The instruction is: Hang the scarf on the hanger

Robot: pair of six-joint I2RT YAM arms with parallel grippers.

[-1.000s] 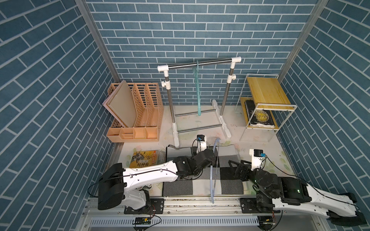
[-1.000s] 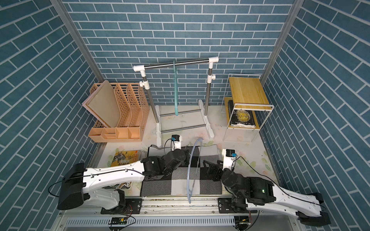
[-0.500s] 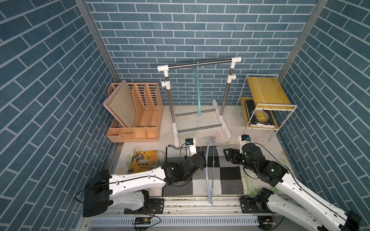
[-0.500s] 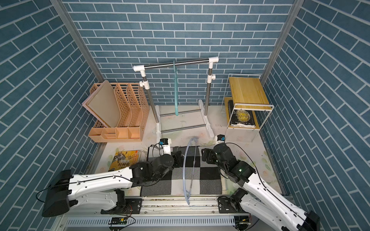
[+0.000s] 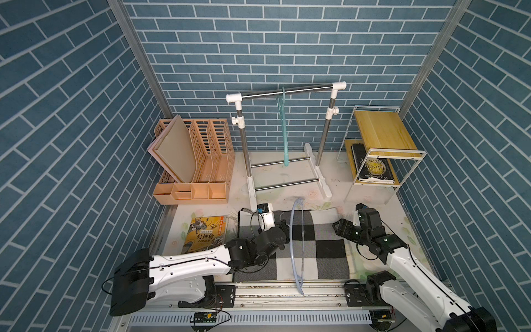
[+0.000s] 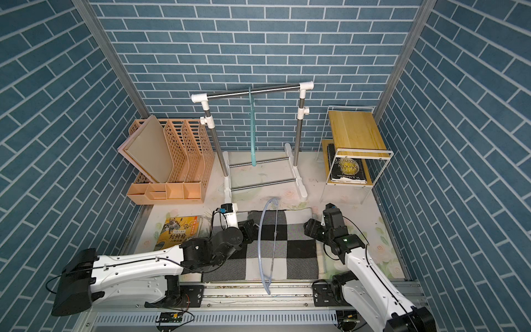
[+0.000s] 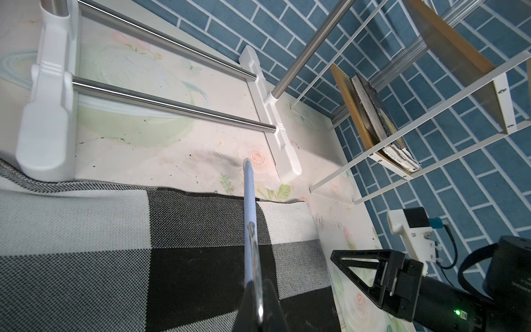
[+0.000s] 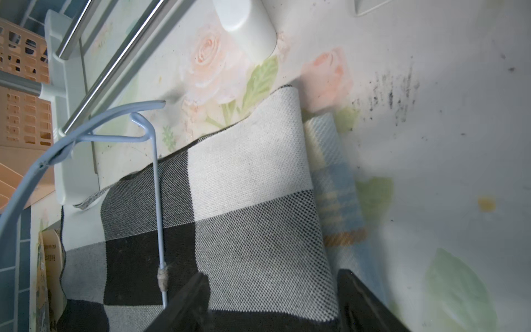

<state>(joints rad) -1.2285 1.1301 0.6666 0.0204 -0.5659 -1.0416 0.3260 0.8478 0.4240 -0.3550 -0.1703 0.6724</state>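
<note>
I am looking down on a glossy table mat [image 5: 218, 208] printed with pale roses. The garment rack [image 5: 287, 92] is standing at its far middle: round steel tubes in white plastic joints and feet. Nearer, the scarf [image 5: 316, 250] is lying flat in the near middle between the two arms, a coarse knit in black, grey and white squares, with its far edge just short of the rack's feet. A peach plastic file organiser [image 5: 201, 161] with perforated dividers is sitting at the far left, and a white wire shelf [image 5: 382, 129] with wooden boards at the far right.

I am holding the pale blue hanger [image 5: 291, 230] on edge over the scarf, its thin curved arm running near to far and a slim straight rod beside it. The left gripper [image 7: 260, 290] is clenching that hanger between its black fingertips. The right gripper [image 8: 273, 284] is hovering over the scarf's right edge with its black fingers [image 8: 195, 290] spread apart, the knit showing between them and nothing grasped.

A teal hanger [image 5: 284, 135] is dangling from the rack's top bar
</note>
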